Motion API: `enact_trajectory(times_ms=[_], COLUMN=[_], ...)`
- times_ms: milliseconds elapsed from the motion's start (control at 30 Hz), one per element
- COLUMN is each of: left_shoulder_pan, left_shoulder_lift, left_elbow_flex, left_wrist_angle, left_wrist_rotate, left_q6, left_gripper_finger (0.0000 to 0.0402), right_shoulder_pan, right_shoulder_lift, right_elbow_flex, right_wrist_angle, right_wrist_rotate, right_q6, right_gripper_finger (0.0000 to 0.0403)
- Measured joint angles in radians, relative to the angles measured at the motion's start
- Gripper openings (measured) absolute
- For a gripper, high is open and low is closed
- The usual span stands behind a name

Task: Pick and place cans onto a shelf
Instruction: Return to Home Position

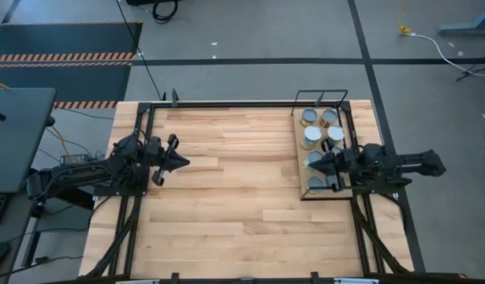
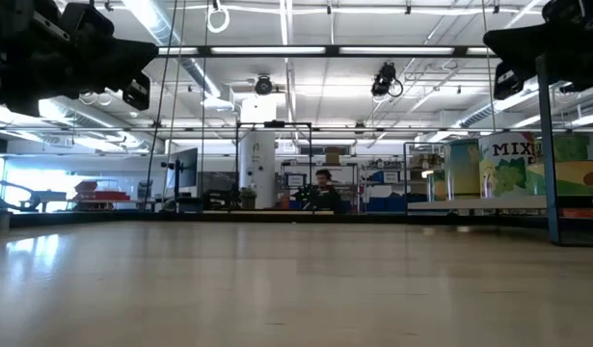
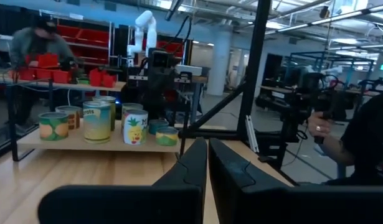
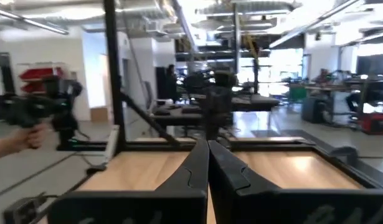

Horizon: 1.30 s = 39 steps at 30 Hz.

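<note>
From above, my right gripper [image 1: 313,162], fingers together and empty, hangs over the cans [image 1: 319,136] on the shelf [image 1: 299,150] at right of frame. Swinging away low, I think I could topple one. Left wrist view: my left gripper [image 3: 207,163] is closed, empty.

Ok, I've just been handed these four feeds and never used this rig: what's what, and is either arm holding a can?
You have two dark robot arms at a pale wooden table. The overhead picture shows everything: the left gripper hangs over the table's left part, the right gripper above the shelf on the right. The cans stand together on that shelf. The low picture looks level across the tabletop into the room. The other two come from cameras on each wrist, looking past that arm's own fingers; the left one sees the cans on the shelf across the table. Both grippers are shut with nothing between the fingers, so neither holds a can.
</note>
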Motion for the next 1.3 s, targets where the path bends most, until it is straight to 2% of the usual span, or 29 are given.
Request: enact_trajectory(times_ms=[133,333,567,733,833,967,1100,1300], left_shoulder_pan=[0.0,0.0,0.0,0.0,0.0,-0.012,-0.119,-0.347], left_shoulder_lift=[0.0,0.0,0.0,0.0,0.0,0.001,0.0,-0.001], left_elbow_flex=[0.0,0.0,0.0,0.0,0.0,0.0,0.0,-0.001], left_wrist_angle=[0.001,0.001,-0.009,-0.018,-0.093,-0.211,-0.213,-0.209], left_wrist_rotate=[-0.006,-0.006,-0.006,-0.006,-0.025,-0.169,-0.263,-0.534], left_q6=[-0.006,-0.008,-0.015,-0.059,-0.023,-0.011,0.001,0.1], left_gripper_finger=[0.0023,0.0023,0.0023,0.0023,0.0023,0.0023,0.0023,0.0023], right_shoulder_pan=[-0.14,-0.297,-0.33,-0.329,-0.329,-0.329,-0.329,-0.329], right_shoulder_lift=[0.005,0.005,0.005,0.006,0.006,0.006,0.006,0.006], right_elbow_flex=[0.027,-0.005,-0.006,-0.006,-0.006,-0.006,-0.006,-0.006], right_wrist_angle=[0.019,-0.012,0.021,-0.067,-0.12,-0.108,-0.095,-0.096], right_wrist_rotate=[-0.103,-0.165,-0.14,-0.137,-0.112,-0.031,0.053,-0.009], right_q6=[0.001,0.036,0.053,0.049,0.012,0.006,-0.017,0.065], right_gripper_finger=[0.0005,0.0005,0.0014,0.0015,0.0015,0.0016,0.0017,0.0018])
